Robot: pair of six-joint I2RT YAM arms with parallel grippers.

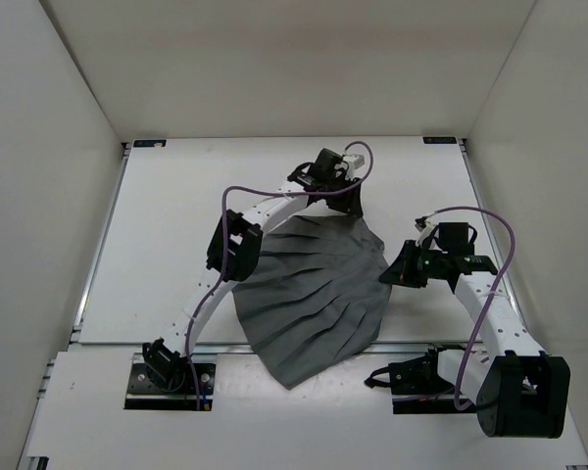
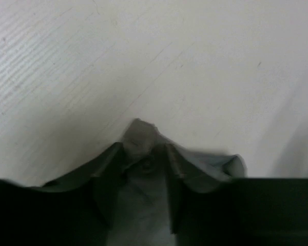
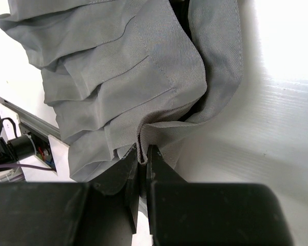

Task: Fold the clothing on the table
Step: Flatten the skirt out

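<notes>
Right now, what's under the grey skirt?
The white table shows around the skirt, which lies on it. The near hem overhangs the front edge. Anything else beneath is hidden.

Matt grey woven skirt [image 1: 314,294], smooth white table [image 1: 167,245]

A robotics lab: white enclosure walls [image 1: 39,196] box in the table [image 1: 167,215].

We've got the dark grey pleated skirt [image 1: 314,294] lying on the white tabletop [image 1: 167,245], a touch right of centre, spread out in a fan with its pleats radiating across it. Its near tip spills over the tabletop's near edge. At its right edge, we see the fabric bunched into soft folds.
</notes>
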